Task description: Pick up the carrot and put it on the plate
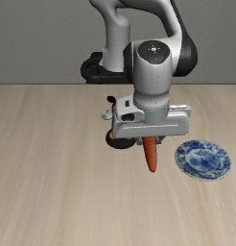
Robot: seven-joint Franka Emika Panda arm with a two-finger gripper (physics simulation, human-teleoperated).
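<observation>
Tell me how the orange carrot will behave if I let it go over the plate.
The orange tapered carrot hangs unbent, tip down, from the tool, so it is probably stiff. Its round, tapered shape may let it topple and roll on the shallow blue-and-white patterned plate.

The table [43, 192] looks matt wood, the plate [203, 159] glazed ceramic, the carrot [152, 159] smooth, the arm [152, 67] satin plastic.
</observation>
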